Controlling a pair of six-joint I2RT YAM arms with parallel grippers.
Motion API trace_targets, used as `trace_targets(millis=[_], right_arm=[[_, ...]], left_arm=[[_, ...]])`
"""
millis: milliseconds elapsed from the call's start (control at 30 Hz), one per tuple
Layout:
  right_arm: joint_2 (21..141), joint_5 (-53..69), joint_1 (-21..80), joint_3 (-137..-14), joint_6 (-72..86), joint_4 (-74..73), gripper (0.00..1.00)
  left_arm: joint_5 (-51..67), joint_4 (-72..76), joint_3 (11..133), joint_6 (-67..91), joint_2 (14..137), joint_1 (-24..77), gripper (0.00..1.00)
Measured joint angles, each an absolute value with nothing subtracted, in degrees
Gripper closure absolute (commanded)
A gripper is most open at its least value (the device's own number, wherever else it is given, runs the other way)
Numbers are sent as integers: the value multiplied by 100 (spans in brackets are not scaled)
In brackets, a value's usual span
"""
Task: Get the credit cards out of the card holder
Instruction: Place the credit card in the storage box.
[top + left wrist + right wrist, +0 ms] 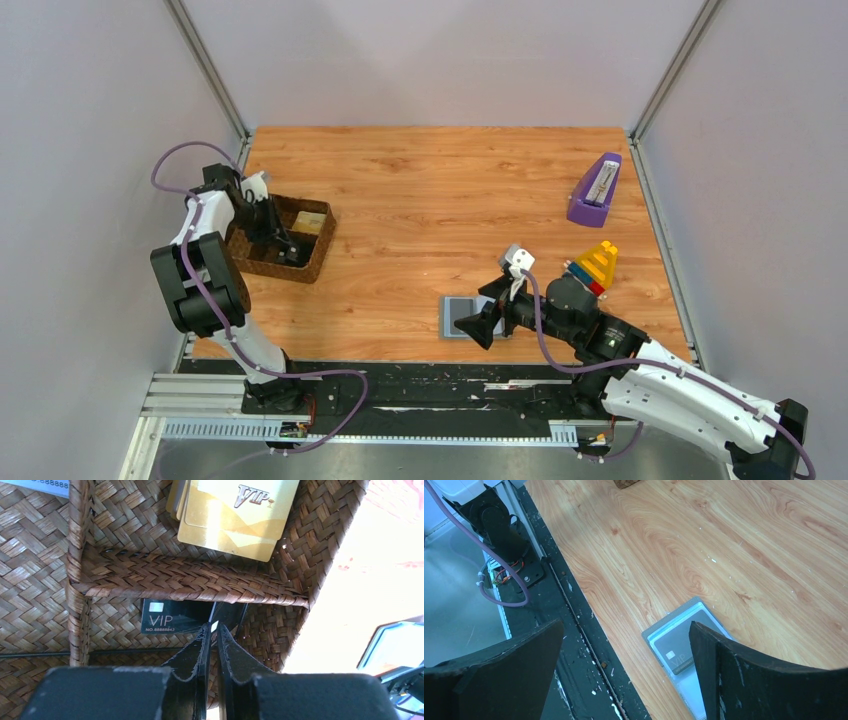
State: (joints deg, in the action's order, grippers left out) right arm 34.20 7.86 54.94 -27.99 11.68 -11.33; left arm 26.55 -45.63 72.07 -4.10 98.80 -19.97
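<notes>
The card holder (458,316) lies open near the table's front edge, and my right gripper (487,322) hangs well above it. In the right wrist view the holder (674,622) shows a pale blue inside with a grey VIP credit card (679,650) in its pocket. The right gripper (626,625) stands wide open, one finger over the holder. My left gripper (283,240) reaches into the brown woven tray (318,262). There its jaws (213,627) are nearly together on the edge of a black credit card (227,614). Another black VIP card (165,616) lies beside it, and gold cards (235,515) lie in the far compartment.
A woven divider (190,580) splits the tray into compartments; a pale card (40,484) lies in another one. A purple box (595,190) and a coloured stacking toy (597,264) stand at the right. A black rail (574,645) runs along the front edge.
</notes>
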Motion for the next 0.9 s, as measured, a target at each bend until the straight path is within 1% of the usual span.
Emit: trace_targets(millis=[100,267,333,533,900], right_arm=[[3437,775,5494,-2799,1168,-1131,0],[3452,755,5494,-2797,1166,-1131,0],[3452,755,5494,-2797,1166,-1131,0],[3476,746,5494,-2794,1164,-1131,0],[3481,635,5492,-2794,1149,-1131,0]], left_arm=[[2803,-4563,7207,-379,9880,-1997,87],[3188,-4556,7205,-268,9880,-1997,93],[3194,-4556,7203,-242,9880,-1997,94],[2963,-4453,7107,10,9939,-1997,96],[2558,-4285,7043,340,10451,-1997,96]])
